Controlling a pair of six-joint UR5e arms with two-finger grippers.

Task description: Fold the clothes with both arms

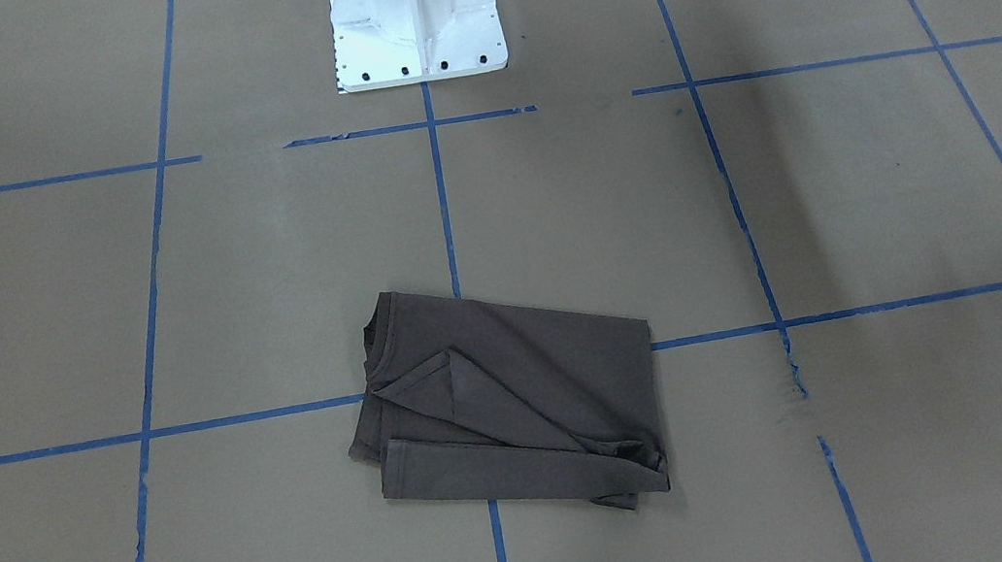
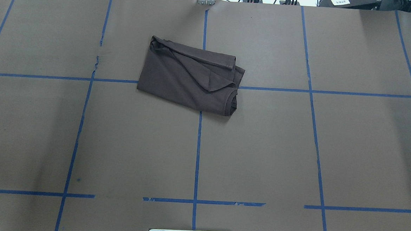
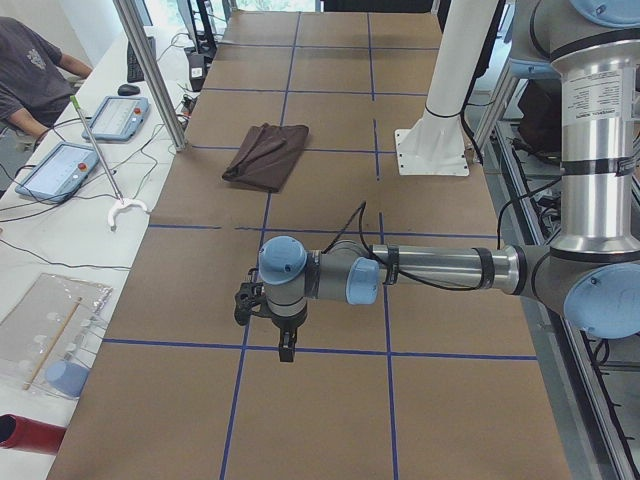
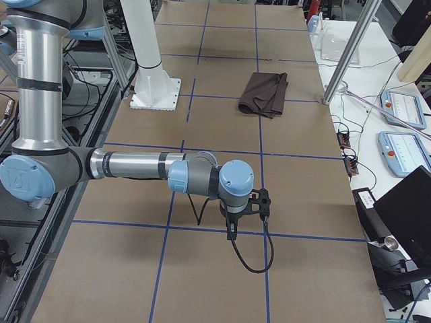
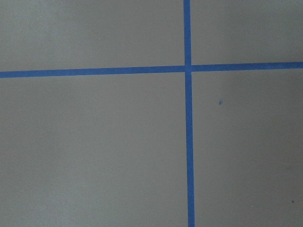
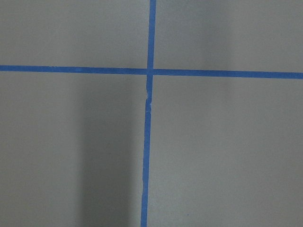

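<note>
The left hand point(image 3: 285, 347), low centre in the left-side view, and the right hand point(image 4: 231, 231) hang well apart from the folded T-shirt point(image 2: 189, 79) at upper centre of the worktop point(image 2: 277, 151), their opening impossible to tell; the fold looks done, so best leave the bundle undisturbed.

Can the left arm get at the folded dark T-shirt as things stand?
Probably yes: the grey tubular left arm hovers over the brown-paper table, well apart from the folded dark brown-grey T-shirt, with nothing lying between them.
</note>
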